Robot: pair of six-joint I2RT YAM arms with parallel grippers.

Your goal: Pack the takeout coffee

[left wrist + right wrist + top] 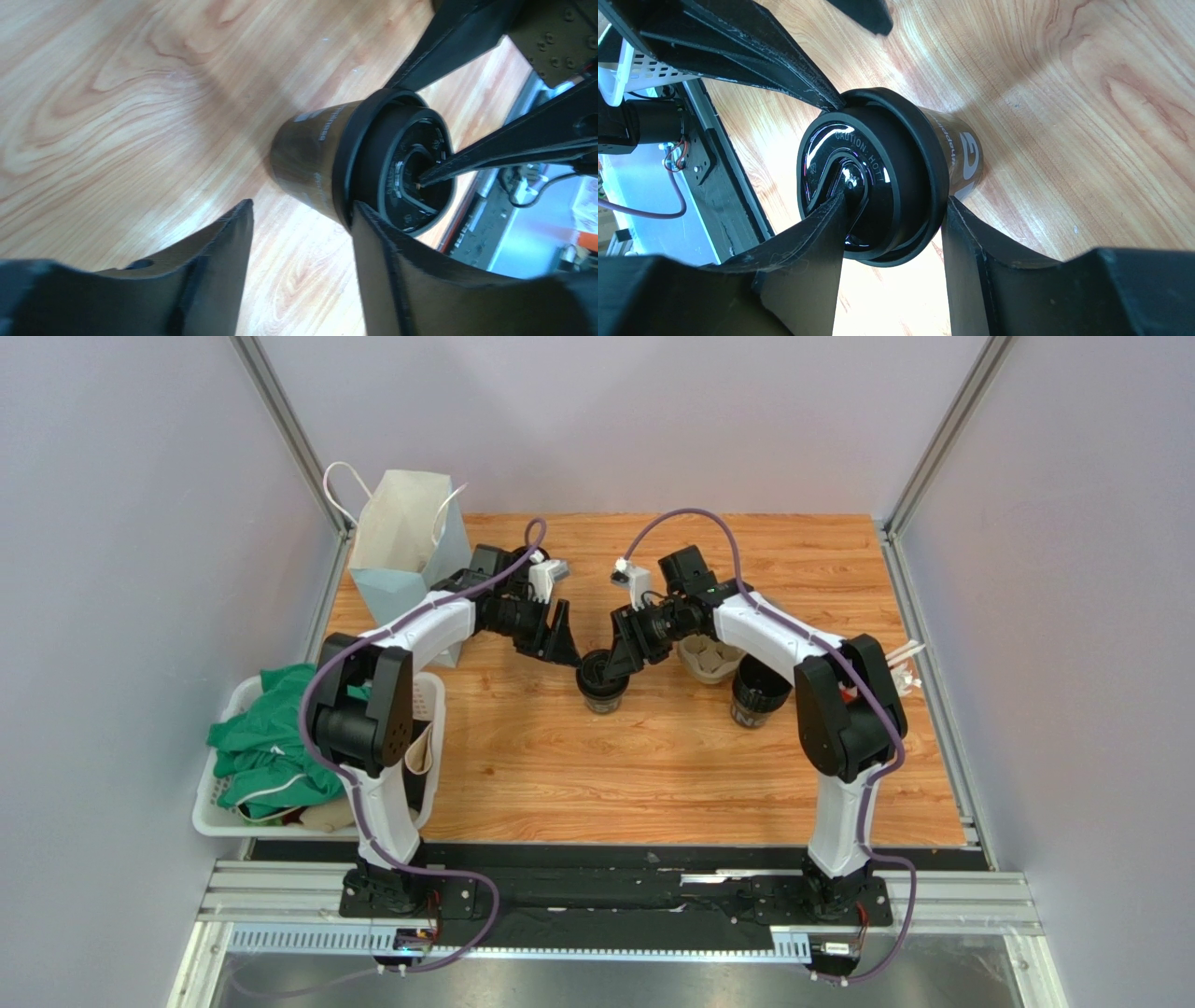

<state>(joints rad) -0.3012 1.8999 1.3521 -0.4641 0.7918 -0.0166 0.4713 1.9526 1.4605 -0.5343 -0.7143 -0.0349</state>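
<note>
Wooden worktop [631, 770]: right fingers [808, 245] pinch small black lidded cup [917, 150] by rim, left fingers [210, 259] released; lid may pop.

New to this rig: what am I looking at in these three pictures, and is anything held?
Two robot arms are bolted at the table's near edge. The wide picture looks down from above and behind; the other two come from wrist cameras. Also there: a paper bag, a cardboard cup tray, a second black cup, and at the left a white basket of green cloth. The right arm's jaws pinch the takeout coffee at its lid, one finger on top, one outside. The left arm's jaws stand open beside it, holding nothing.
</note>
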